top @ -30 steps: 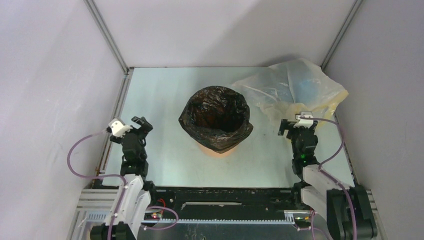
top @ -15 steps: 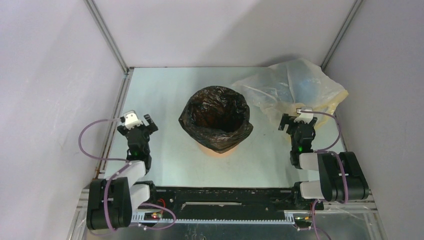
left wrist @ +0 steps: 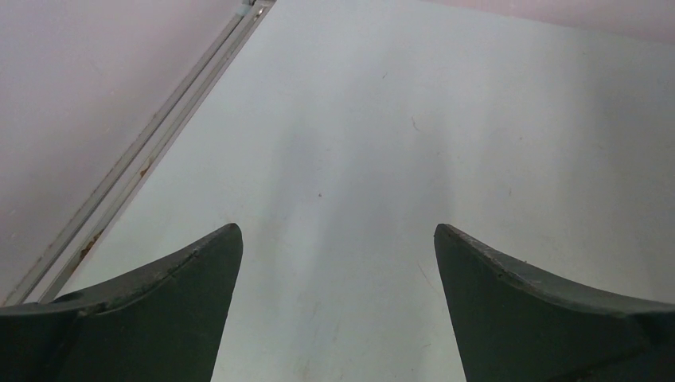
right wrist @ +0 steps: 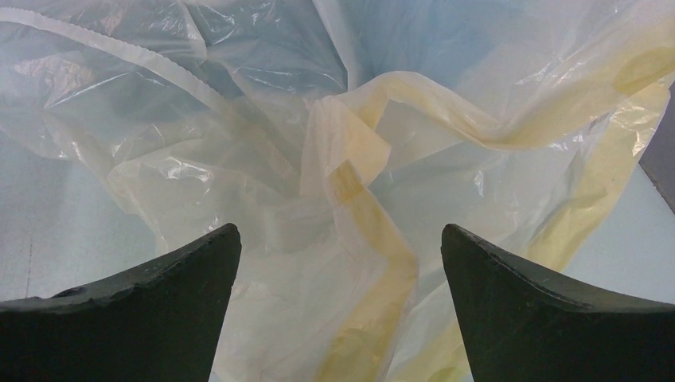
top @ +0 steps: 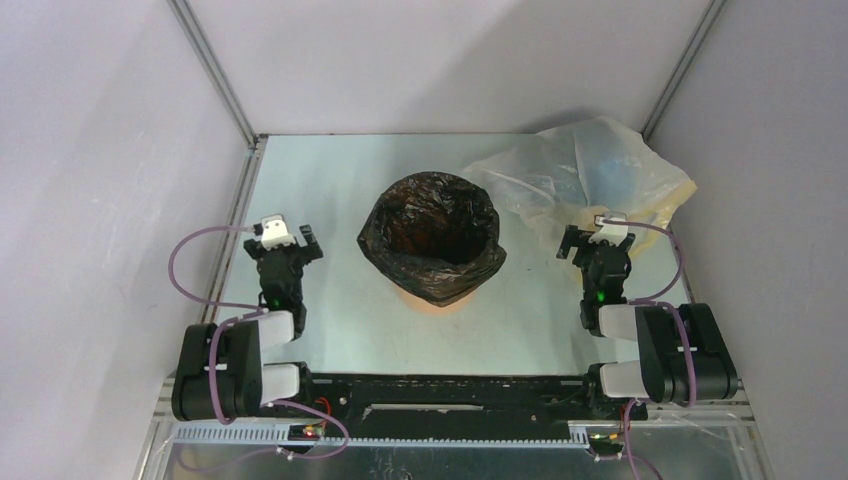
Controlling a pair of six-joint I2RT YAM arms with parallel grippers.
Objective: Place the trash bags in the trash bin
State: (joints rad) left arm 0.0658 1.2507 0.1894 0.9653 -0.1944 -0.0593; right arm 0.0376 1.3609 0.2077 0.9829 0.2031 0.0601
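The left jaws stand wide apart and hold nothing; the left wrist view shows only bare surface (left wrist: 398, 119) between them. The right jaws are spread just as wide and also hold nothing. They point at the near edge of the yellowish bag (right wrist: 358, 199), whose crumpled folds fill the right wrist view. Whether the jaws touch that plastic cannot be told.

The black bag (top: 435, 235) lies between the two pairs of jaws, apart from both. The left jaws are off to its left and the right jaws off to its right. It sits in the bin (top: 428, 301) with its mouth open upward and its crinkled edge draped over the rim and down the outside. Only a sliver of orange shows at the bin's near base. The bin stands mid-surface, and the yellowish bag lies in the far right corner, near the bin.

Counted: one black bag, one bin, one yellowish bag, two pairs of jaws.
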